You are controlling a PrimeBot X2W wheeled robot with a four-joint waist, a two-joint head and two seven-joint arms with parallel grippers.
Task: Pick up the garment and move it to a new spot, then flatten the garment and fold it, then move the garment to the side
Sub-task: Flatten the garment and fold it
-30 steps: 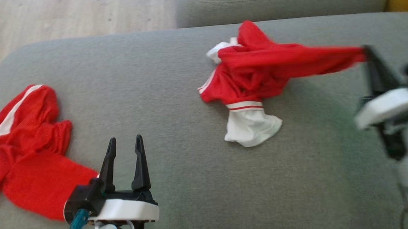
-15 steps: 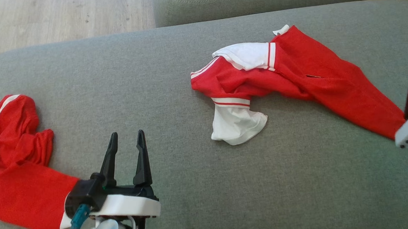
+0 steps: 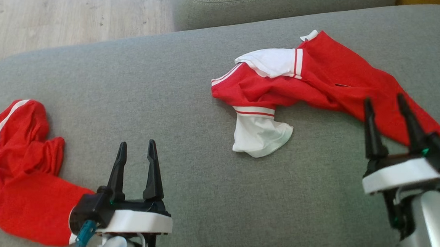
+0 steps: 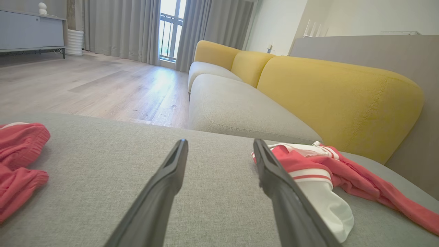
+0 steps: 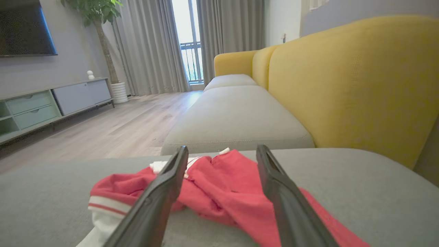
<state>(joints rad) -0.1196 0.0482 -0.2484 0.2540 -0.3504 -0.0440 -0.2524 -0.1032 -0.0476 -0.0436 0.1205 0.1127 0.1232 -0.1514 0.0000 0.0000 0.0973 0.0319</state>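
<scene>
From the head view we see the garment (image 3: 328, 75), a red jersey with white sleeves and striped cuffs, lying crumpled on the grey sofa cushion (image 3: 171, 77), right of centre. One white sleeve spills towards us and a long red part trails down to the right. The right gripper (image 3: 383, 99) stands at that trailing end with its fingers spread and nothing between them; the fingertips overlap the red cloth, but we cannot tell whether they touch it. The left gripper (image 3: 136, 144) sits low on the left, fully parted and empty, well apart from the garment. Just beside it, at the cushion's left edge, lies a second red garment (image 3: 21, 177) with a white stripe.

In the left wrist view, the left gripper (image 4: 219, 141) hovers low over bare cushion. The garment (image 4: 346, 175) lies to its right before a yellow backrest (image 4: 336, 99), and the second red garment (image 4: 17, 154) is at the far left.

In the right wrist view, the right gripper (image 5: 222, 147) is parted wide, and the garment (image 5: 223, 185) lies close ahead, showing between and beside the fingers.
</scene>
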